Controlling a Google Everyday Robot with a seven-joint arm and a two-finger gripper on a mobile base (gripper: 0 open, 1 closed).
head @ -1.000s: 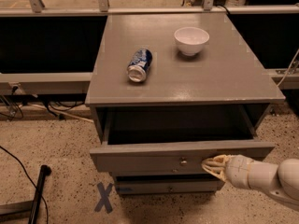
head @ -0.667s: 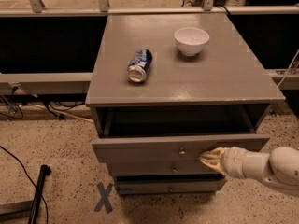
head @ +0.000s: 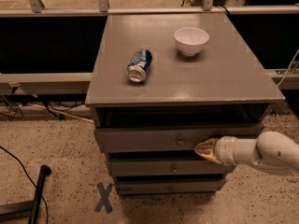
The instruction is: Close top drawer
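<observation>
Camera view: grey bench (head: 215, 85) w/ three drawers, seen from above. On top, blue can (head: 140, 65) lies on its side left of centre; white bowl (head: 191, 40) sits upright to its right, well apart. Top drawer (head: 140, 140) sticks out slightly, dark gap above its front. End effector (head: 204, 149) at right: fingers pinched together, gripping nothing, tip touching drawer front just right of knob (head: 180, 141).

We can read only 1 sign: a blue X (head: 103, 197) on the floor (head: 56, 148), below and left of the gripper (head: 202, 149), which sits against the top drawer (head: 140, 139) front. Up and left, the can (head: 139, 65) bears print we cannot read.
</observation>
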